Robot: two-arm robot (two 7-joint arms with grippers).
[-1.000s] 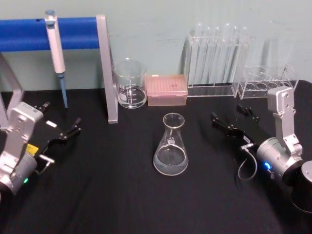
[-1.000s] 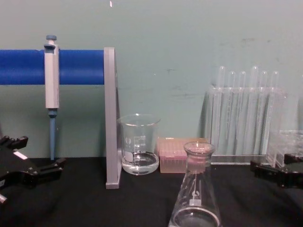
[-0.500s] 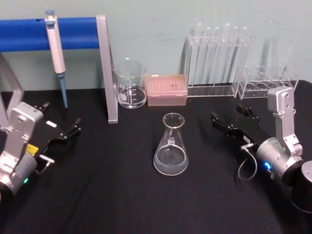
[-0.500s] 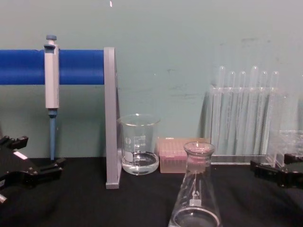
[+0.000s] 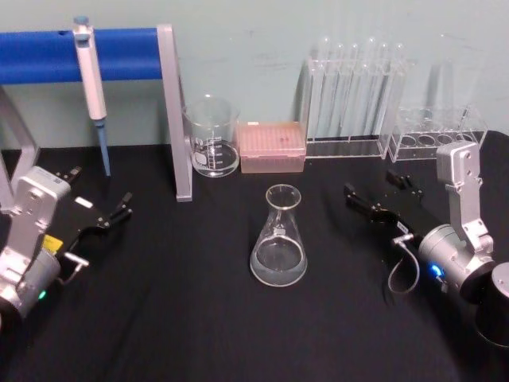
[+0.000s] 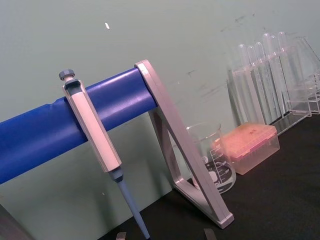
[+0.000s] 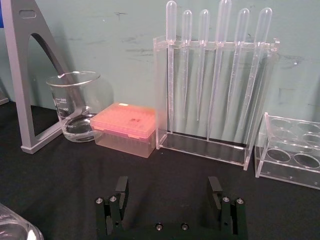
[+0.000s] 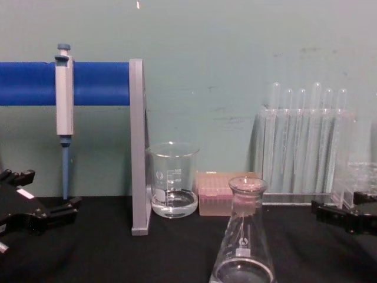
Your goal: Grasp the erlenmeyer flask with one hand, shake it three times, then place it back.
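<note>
The erlenmeyer flask is clear glass, cone-shaped with a wide round base, a narrow neck and a flared rim, upright on the black counter, with a little clear liquid and a small white label patch whose writing cannot be read. It stands between the two tools, well apart from both. The right tool has its fingers spread, empty. The left tool is also spread, holding nothing.
</note>
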